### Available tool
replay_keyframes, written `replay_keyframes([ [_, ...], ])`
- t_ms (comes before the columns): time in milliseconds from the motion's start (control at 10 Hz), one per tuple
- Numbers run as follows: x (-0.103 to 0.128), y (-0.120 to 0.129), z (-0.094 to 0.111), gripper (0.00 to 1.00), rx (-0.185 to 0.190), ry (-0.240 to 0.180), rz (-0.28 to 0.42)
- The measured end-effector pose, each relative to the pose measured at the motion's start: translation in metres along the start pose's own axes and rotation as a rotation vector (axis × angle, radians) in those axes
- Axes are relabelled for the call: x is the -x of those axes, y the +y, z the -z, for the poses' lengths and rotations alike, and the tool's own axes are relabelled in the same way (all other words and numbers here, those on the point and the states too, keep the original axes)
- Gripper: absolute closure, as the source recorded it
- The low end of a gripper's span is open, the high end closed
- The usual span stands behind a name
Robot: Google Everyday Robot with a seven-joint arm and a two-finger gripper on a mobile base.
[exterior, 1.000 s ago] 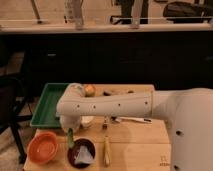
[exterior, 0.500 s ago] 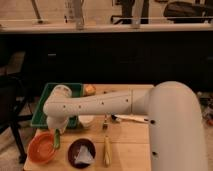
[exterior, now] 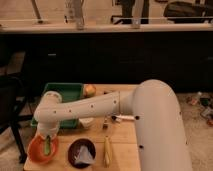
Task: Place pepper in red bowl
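Pepper (exterior: 47, 145), long, slim and green, stands nearly upright at the lower left of the frame, its lower end inside the round, shallow orange-red bowl (exterior: 36, 150) and its top clamped between the closed fingers of the white gripper (exterior: 47, 137) just above the bowl. Right of the bowl on the wooden table (exterior: 122, 150) sit a dark brown bowl with a grey cloth (exterior: 81, 151) and a pale yellow stick-like vegetable (exterior: 106, 150), with a green tray (exterior: 65, 91) behind.
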Motion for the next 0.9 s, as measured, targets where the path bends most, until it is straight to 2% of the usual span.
replay_keyframes([
  [300, 0.002, -0.019, -0.010, 1.00, 0.007, -0.005, 0.017],
  [600, -0.002, -0.027, -0.009, 1.00, 0.012, 0.011, 0.028],
  [700, -0.002, -0.027, -0.009, 0.98, 0.012, 0.011, 0.030],
  [900, -0.002, -0.026, -0.009, 0.83, 0.012, 0.011, 0.029],
])
